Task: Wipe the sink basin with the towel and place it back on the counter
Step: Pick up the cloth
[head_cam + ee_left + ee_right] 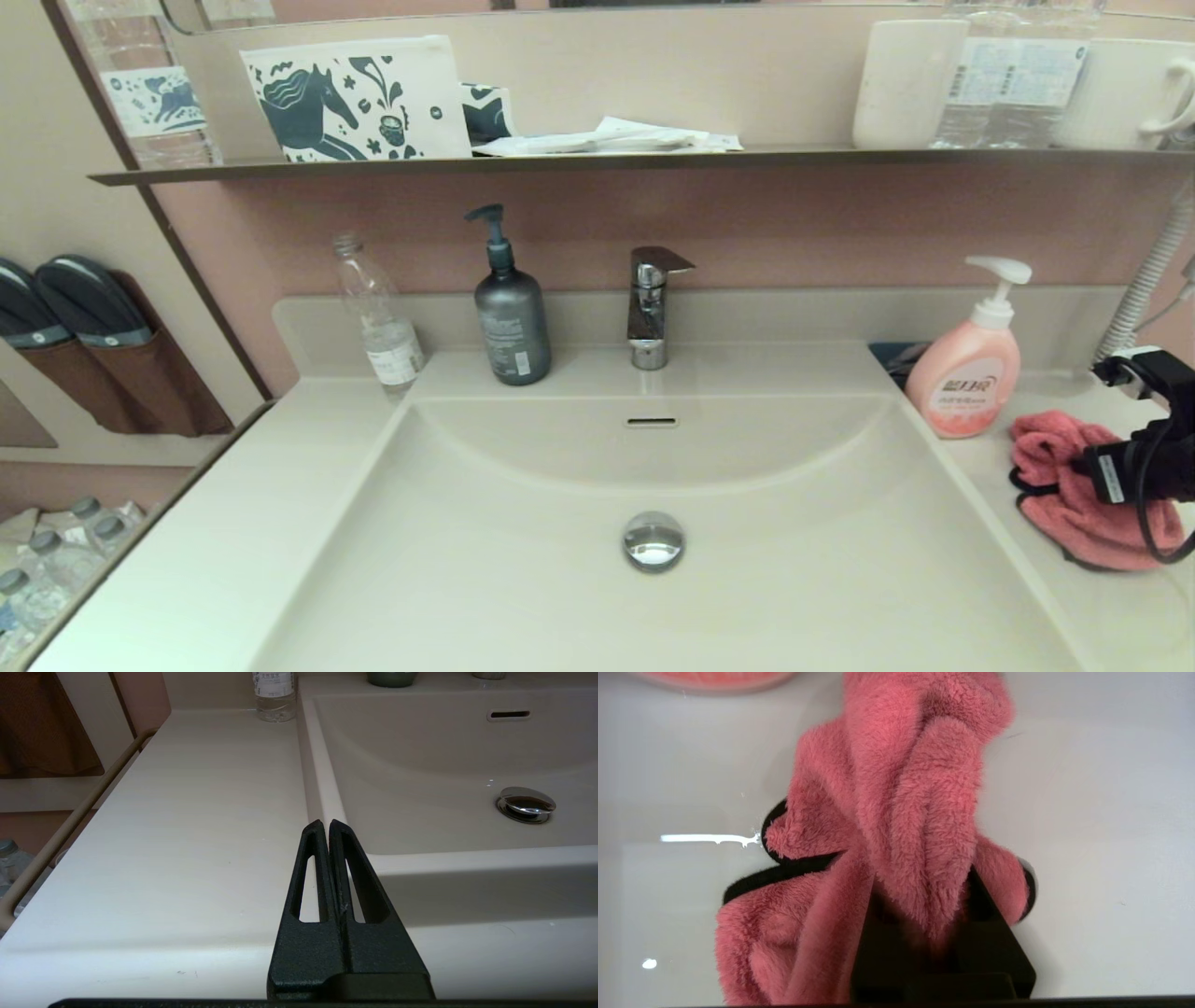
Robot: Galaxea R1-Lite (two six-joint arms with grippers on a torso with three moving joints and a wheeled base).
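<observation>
Towel (pixel 896 812) folds bury the right end effector (pixel 934 905) fingertips; the picture edge crops its base.

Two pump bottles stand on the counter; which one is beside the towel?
The pink soap bottle with the white pump, right of the faucet, next to the towel. The grey bottle stands left of the faucet.

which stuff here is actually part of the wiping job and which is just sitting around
In the job: coral-pink fluffy towel, pinched by the right gripper; cream-white sink basin; cream-white counter.

Lying about: pink soap bottle, grey pump bottle, clear plastic bottle, chrome tap.
</observation>
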